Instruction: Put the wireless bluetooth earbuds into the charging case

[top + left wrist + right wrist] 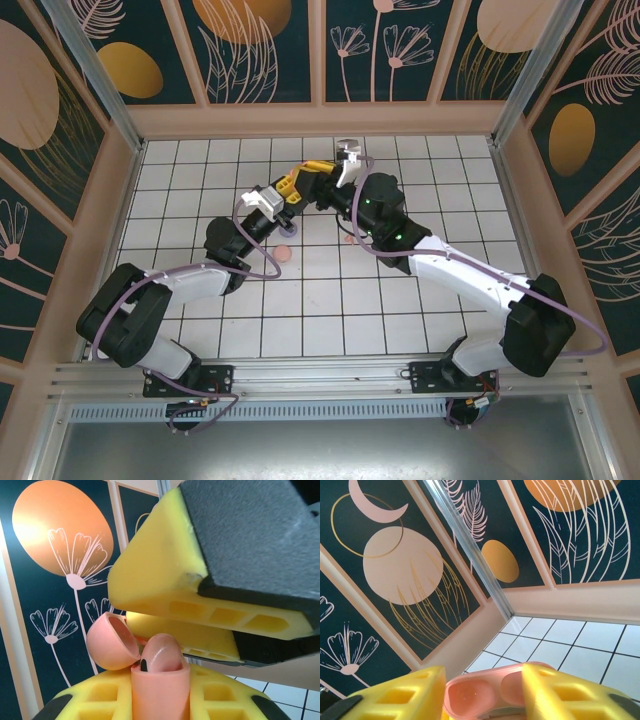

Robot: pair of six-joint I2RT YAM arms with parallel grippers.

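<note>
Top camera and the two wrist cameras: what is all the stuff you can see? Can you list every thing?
case: one, pink, lid flipped open, held up between the two grippers
earbud: one, pink with a dark spot, sitting in the case
small bits: three, two pink and one purple, on the tiles below the grippers; too small to name
tiles: many, white with dark lines, covering the table
walls: dark with orange circles and pale flowers, all around
arms: two, black and white with purple cables, reaching in from the near edge
left gripper: one, yellow, shut on the case
right gripper: one, yellow, a finger on each side of the case; grip unclear
</note>
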